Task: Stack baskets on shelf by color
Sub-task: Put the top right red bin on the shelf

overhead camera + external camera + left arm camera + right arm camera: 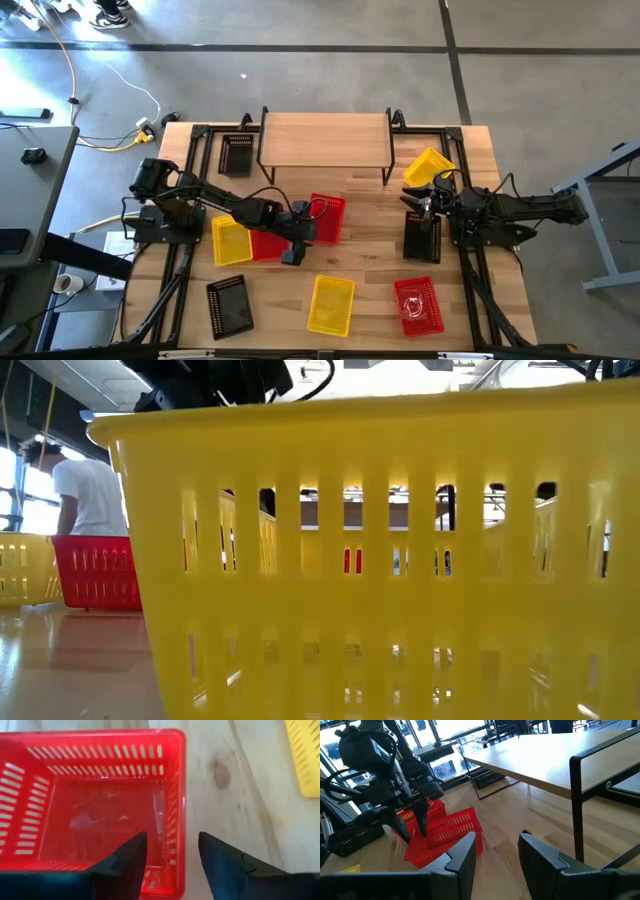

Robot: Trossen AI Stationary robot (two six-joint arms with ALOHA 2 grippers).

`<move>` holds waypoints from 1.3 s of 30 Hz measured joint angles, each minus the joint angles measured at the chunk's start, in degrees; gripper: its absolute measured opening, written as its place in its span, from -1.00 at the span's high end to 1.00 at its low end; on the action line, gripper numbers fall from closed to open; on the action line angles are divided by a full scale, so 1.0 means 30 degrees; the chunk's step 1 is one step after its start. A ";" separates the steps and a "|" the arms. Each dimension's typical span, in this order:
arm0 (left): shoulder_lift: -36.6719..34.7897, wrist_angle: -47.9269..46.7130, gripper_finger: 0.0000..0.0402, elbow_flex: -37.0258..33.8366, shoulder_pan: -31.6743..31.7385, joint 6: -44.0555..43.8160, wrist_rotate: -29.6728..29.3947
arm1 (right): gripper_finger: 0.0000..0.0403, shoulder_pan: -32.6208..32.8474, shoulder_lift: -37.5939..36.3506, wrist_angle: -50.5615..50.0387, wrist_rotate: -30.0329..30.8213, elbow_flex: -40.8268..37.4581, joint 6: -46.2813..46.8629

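The left gripper (172, 837) hangs over a red basket (100, 810) just toward 9 o'clock of the table's (370, 270) centre. Its fingers stand apart astride one side wall, one inside the basket and one outside, and are not yet pressed on the plastic. A second red basket (266, 245) lies touching or nearly touching the first, with a yellow basket (231, 240) next to it toward 9 o'clock.

The shelf (325, 138) stands bare at 12 o'clock, so no colour stack has been started on it. Other baskets sit scattered from 5 to 7 o'clock: red (418, 305), yellow (331, 305) and black (230, 303).

The right gripper (497, 840) waits at 3 o'clock, fingers part open and nothing between them. A tilted yellow basket (428, 165) lies just beyond it, by the shelf's right legs, and a black basket (422, 237) sits just on its near side.

The step in hand appears to be the pick-up of the first red basket. The next move likely calls for pinching that thin wall firmly. The basket must then be lifted clear of its red neighbour without dragging it, carried toward 12 o'clock, and raised enough to clear the plank's edge. A one-wall grip may let the basket swing or tip.

No brand, label or legible writing shows on the baskets, shelf or arms.
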 joint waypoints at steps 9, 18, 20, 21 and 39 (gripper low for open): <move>0.0000 -0.0011 0.66 0.0000 -0.0007 0.0991 -0.0066 | 0.34 0.0000 0.0001 -0.0007 0.0000 0.0000 -0.0001; -0.0007 -0.0048 0.96 0.0000 -0.0005 0.0827 0.0162 | 0.34 -0.0005 0.0001 -0.0007 0.0002 0.0000 -0.0007; -0.0008 -0.0049 0.95 0.0009 -0.0015 0.0503 0.0302 | 0.34 -0.0004 -0.0001 -0.0005 0.0004 0.0000 -0.0002; -0.0028 -0.0088 0.95 0.0068 -0.0034 0.0291 0.0454 | 0.34 0.0000 0.0001 -0.0001 0.0001 -0.0001 -0.0006; -0.3286 -0.1939 0.99 0.4341 -0.0702 0.2158 -0.0359 | 0.34 0.0000 0.0092 0.0000 0.0006 0.0000 -0.0001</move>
